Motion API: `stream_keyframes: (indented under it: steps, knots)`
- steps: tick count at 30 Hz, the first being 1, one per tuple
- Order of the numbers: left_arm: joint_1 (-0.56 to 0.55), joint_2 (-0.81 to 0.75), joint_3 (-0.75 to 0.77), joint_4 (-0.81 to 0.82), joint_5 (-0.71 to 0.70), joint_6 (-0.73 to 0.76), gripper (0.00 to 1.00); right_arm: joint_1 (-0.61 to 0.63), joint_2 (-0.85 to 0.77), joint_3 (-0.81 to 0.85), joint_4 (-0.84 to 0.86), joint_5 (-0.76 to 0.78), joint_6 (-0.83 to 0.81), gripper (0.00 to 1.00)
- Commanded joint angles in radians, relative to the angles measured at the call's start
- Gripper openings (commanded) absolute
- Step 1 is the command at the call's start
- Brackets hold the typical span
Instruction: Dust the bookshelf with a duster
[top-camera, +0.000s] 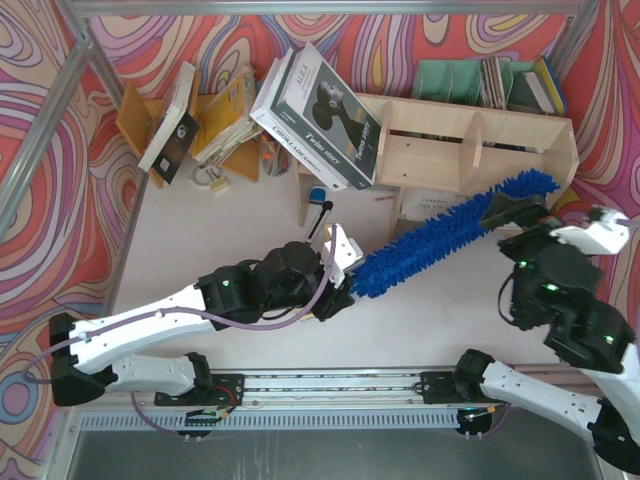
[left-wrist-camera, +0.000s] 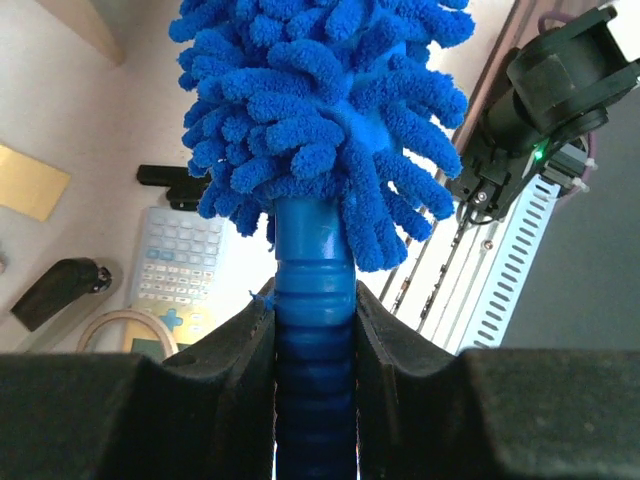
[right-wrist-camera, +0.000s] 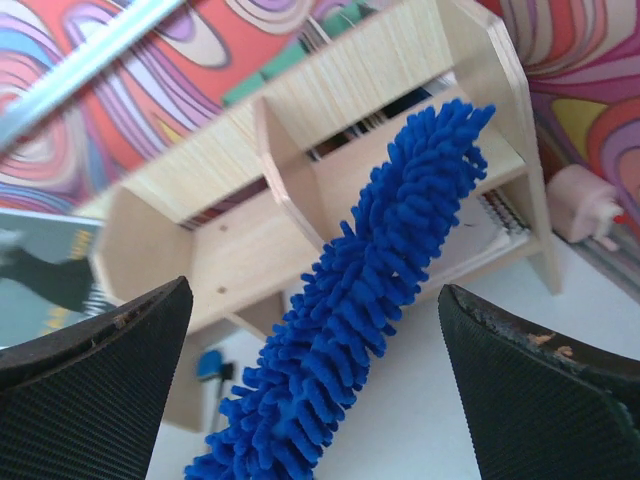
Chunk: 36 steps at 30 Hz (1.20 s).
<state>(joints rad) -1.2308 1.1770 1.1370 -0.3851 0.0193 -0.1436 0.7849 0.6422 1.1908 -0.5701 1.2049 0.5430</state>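
Cannot see the rear of the handle of the duster (top-camera: 440, 235): swallowed by the left jaws, pressed together on its ribbed blue stem just below the fluff. Masked by a big black-and-white book (top-camera: 320, 110) leaning across it: the left end of the bookshelf (top-camera: 520, 130). Partly covered by the fluffy head: the lower tier. White papers and a spiral-bound notebook sit in the compartments. Hard to tell whether the tip touches the wood or only sits just before it. Bright blue, shaggy with thick microfibre strands, long and straight, slanting from the middle of the worktop (top-camera: 220, 220) up and rightward to the front of the shelf's right-hand compartment. Right jaws spread wide, one on each side of the head in the wrist view, apart from it, pinching nothing. Blurred below in the left wrist view: a pale calculator (left-wrist-camera: 180, 255) and a black object (left-wrist-camera: 55, 290) of unclear kind. By count: one duster, one bookshelf of two tiers with two upright dividers showing, two sets of jaws.
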Motion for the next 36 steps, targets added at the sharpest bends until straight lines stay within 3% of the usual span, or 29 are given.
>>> stream_keyframes:
  steps: [1,9,19,29,36]
  knots:
    - [-0.004,-0.067,0.04,0.046,-0.098,-0.003,0.0,-0.001,-0.049,0.099,0.02,-0.096,-0.04,0.99]
    - [0.011,0.002,0.253,-0.063,-0.412,0.014,0.0,-0.002,-0.014,0.151,0.058,-0.11,-0.101,0.98]
    - [0.063,0.332,0.741,-0.357,-0.626,0.049,0.0,-0.002,0.007,0.093,0.069,-0.091,-0.083,0.99]
    - [0.113,0.6,1.104,-0.64,-0.601,-0.035,0.0,-0.001,-0.038,0.076,0.048,-0.07,-0.069,0.99]
    - [0.076,0.661,1.165,-0.67,-0.484,-0.008,0.0,-0.001,-0.05,0.052,0.061,-0.041,-0.069,0.99]
